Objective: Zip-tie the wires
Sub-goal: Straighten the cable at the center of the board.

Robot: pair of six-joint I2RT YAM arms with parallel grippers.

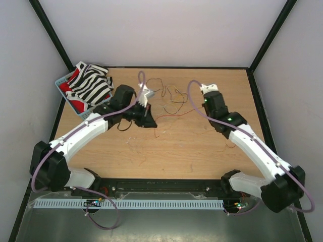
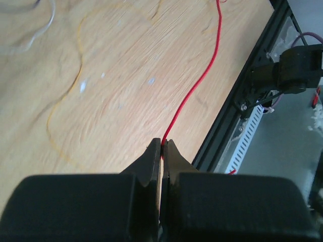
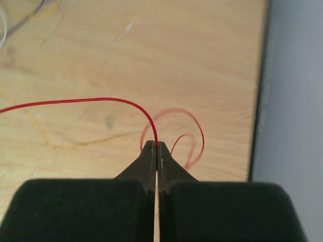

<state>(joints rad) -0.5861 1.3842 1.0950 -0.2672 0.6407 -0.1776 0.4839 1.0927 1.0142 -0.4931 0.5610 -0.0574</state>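
Note:
The wires [image 1: 169,96] lie in a loose tangle on the wooden table [image 1: 192,151] between the two arms. My left gripper [image 1: 152,124] is shut on a red wire [image 2: 199,83], pinched at the jaw tips [image 2: 162,143]; the wire runs away up the table. My right gripper [image 1: 204,87] is also shut on a red wire [image 3: 91,101], which arcs off to the left from the tips [image 3: 157,145]. A blurred red loop [image 3: 198,132] hangs just beyond them. An orange wire [image 2: 78,75] and a pale wire [image 2: 35,38] lie on the wood. A thin pale straight strip [image 3: 108,55] may be the zip tie.
A blue basket [image 1: 64,80] holding a black-and-white striped cloth [image 1: 91,83] stands at the back left corner. The black frame rail [image 2: 237,96] runs along the table's near edge, and the table's right edge [image 3: 258,101] is close to my right gripper.

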